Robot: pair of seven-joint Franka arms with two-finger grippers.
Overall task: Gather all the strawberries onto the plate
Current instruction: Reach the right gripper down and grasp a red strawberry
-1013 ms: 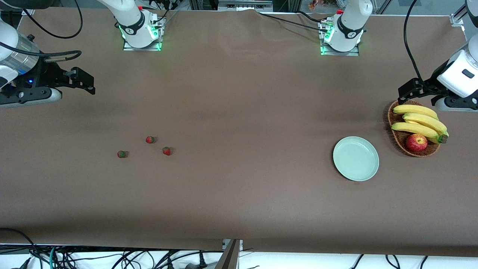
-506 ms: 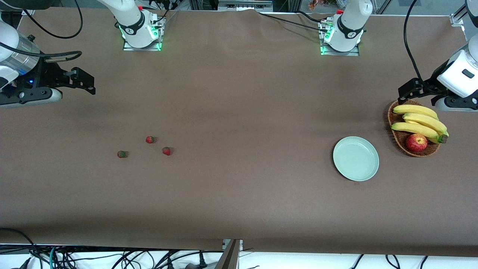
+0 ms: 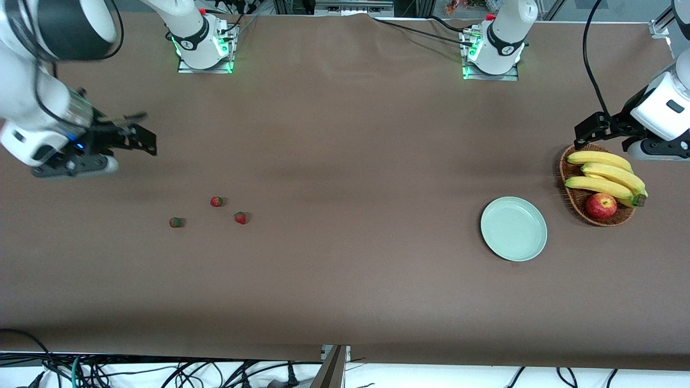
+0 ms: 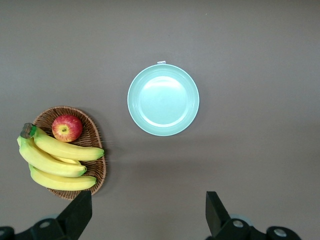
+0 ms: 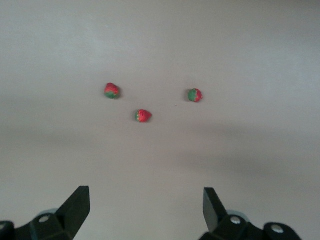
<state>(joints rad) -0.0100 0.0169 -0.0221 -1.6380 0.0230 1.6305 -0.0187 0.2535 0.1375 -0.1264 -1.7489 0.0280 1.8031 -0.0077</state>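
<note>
three tiny strawberries [image 3: 216, 201] lie loose on the tabletop [image 3: 345, 280], well apart from the plate [image 3: 513, 228]
likely light, soft, easily bruised: pinch gently across the red body. right pincer [image 5: 145, 210] wide above them; left pincer [image 4: 149, 212] wide, waiting.

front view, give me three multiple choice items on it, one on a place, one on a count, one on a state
1. Where does the round red apple lie?
A. in the oval brown wicker basket, beside the yellow bananas
B. on the plate
C. on the bare table

2. How many tiny red strawberries with green tops are on the brown table?
A. one
B. three
C. five

3. What is the state of the round pale mint-green plate?
A. holds one berry
B. empty
C. stacked under the basket

Answers:
1. A, the apple sits inside the basket's rim against the bananas.
2. B, three berries lie close together toward the right arm's end.
3. B, nothing rests on its glossy surface, and it stands apart from the basket.
</note>
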